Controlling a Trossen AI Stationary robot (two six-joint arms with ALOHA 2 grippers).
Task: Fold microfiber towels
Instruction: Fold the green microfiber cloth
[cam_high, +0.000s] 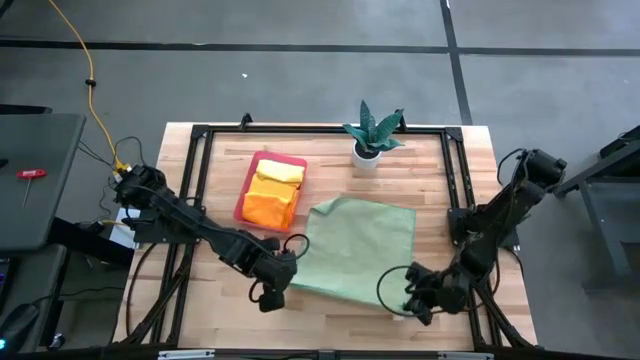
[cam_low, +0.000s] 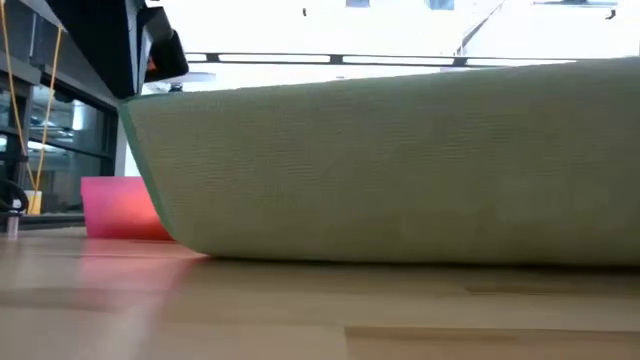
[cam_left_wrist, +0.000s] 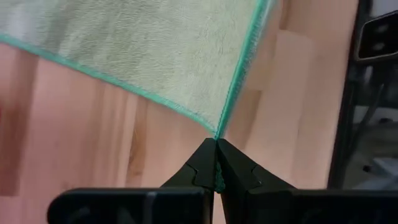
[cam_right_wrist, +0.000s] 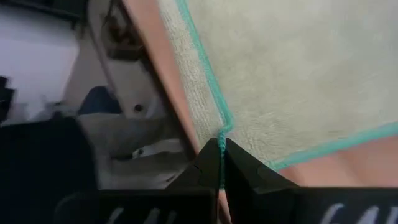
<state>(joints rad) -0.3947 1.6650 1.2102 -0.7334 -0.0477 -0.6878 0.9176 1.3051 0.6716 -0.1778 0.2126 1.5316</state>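
At near edge of wooden surface (cam_high: 200, 290): left hand (cam_high: 272, 296) clamped tight on near-left corner of pale green towel (cam_high: 355, 250), teal hem pinched between closed fingers (cam_left_wrist: 199, 171). Right hand (cam_high: 412, 303) clamped likewise on near-right corner, hem caught between its closed fingers (cam_right_wrist: 245, 168). Near edge of towel lifted off surface, fills most of low view as a taut band; far part lies flat at middle of surface. Just beyond and left of towel: pink tray (cam_high: 246, 190), holding folded orange towel (cam_high: 268, 210) nearer and folded yellow towel (cam_high: 277, 173) farther, touching each other. Tray sits close to towel's far-left corner. Farther back, near far rail: small potted plant (cam_high: 372, 133) in white pot, apart from towel. Off surface to left: yellow cable (cam_high: 88, 80) across grey floor.
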